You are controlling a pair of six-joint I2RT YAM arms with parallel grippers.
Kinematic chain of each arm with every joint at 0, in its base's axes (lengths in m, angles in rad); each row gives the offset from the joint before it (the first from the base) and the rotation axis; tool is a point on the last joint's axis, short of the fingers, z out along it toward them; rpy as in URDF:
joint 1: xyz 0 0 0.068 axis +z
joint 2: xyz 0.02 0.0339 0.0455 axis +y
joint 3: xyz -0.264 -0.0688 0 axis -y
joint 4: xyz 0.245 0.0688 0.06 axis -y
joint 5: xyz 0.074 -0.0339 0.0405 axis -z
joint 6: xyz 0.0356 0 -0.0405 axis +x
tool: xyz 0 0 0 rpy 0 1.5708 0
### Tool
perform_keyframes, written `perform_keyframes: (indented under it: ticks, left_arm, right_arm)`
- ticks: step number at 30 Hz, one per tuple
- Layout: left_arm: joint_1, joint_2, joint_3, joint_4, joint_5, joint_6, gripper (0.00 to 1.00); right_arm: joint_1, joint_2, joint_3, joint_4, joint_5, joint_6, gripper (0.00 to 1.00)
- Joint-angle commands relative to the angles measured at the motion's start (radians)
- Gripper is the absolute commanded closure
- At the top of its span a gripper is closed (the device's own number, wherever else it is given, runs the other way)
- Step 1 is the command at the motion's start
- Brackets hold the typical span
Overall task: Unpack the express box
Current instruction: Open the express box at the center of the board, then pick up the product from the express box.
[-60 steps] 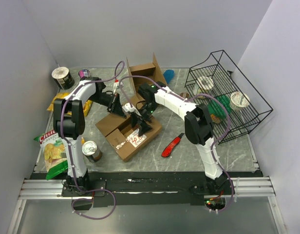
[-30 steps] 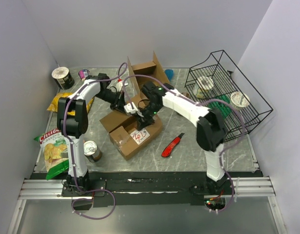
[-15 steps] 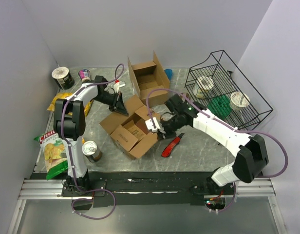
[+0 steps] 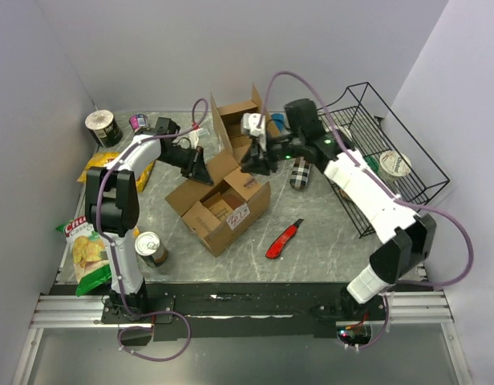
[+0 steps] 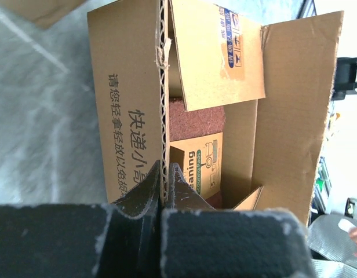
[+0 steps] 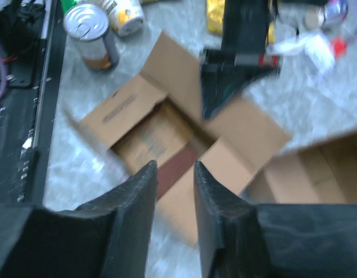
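Observation:
The express box (image 4: 219, 207) lies open on the table's middle, flaps spread. My left gripper (image 4: 197, 171) is shut on the edge of its far-left flap (image 5: 163, 116). In the left wrist view a small printed carton (image 5: 200, 164) and a reddish-brown pad (image 5: 193, 121) lie inside the box. My right gripper (image 4: 251, 163) hovers above the box's far side, open and empty; in the right wrist view its fingers (image 6: 138, 191) stand slightly apart over the box (image 6: 184, 145), which is blurred.
A second open carton (image 4: 240, 128) stands behind. A black wire basket (image 4: 383, 172) with containers is at right. A red utility knife (image 4: 284, 239) lies to the right of the box. A tin can (image 4: 151, 247), snack bags (image 4: 87, 249) and a cup (image 4: 103, 127) lie at left.
My right arm has lifted from the box's right flap and swung back and up over the box. The box has shifted slightly. My left gripper still holds the flap.

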Motion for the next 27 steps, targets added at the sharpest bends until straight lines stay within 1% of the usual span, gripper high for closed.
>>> perform_keyframes:
  ticks: [1, 3, 6, 10, 12, 16, 19, 23, 25, 27]
  left_arm:
    - [-0.018, -0.067, 0.002, 0.039, 0.074, -0.013, 0.99]
    - [-0.019, -0.071, -0.006, 0.046, 0.074, -0.031, 0.99]
    - [-0.019, -0.077, -0.014, 0.054, 0.069, -0.047, 0.99]
    - [-0.019, -0.074, -0.02, 0.05, 0.081, -0.054, 0.99]
    - [-0.021, -0.076, -0.022, 0.048, 0.085, -0.053, 0.99]
    - [-0.022, -0.076, -0.026, 0.043, 0.092, -0.047, 0.99]
    - [-0.027, -0.071, -0.026, 0.031, 0.106, -0.035, 0.99]
    - [-0.044, -0.076, -0.031, 0.025, 0.106, -0.025, 0.99]
    - [-0.047, -0.08, -0.04, 0.026, 0.111, -0.027, 0.99]
    - [-0.05, -0.082, -0.048, 0.025, 0.109, -0.025, 0.99]
  right_arm:
    - [0.078, 0.154, 0.017, 0.092, 0.025, -0.036, 0.64]
    - [0.087, 0.223, 0.029, 0.069, 0.014, -0.082, 0.64]
    - [0.103, 0.282, 0.026, 0.037, 0.002, -0.142, 0.64]
    - [0.129, 0.313, -0.041, 0.047, 0.051, -0.196, 0.55]
    - [0.144, 0.319, -0.084, 0.098, 0.091, -0.185, 0.52]
    - [0.155, 0.337, -0.104, 0.161, 0.158, -0.126, 0.47]
    - [0.155, 0.365, -0.094, 0.176, 0.188, -0.096, 0.44]
    - [0.156, 0.395, -0.084, 0.245, 0.232, -0.035, 0.41]
    - [0.156, 0.429, -0.051, 0.241, 0.255, -0.02, 0.41]
    - [0.156, 0.449, -0.031, 0.228, 0.235, -0.033, 0.41]
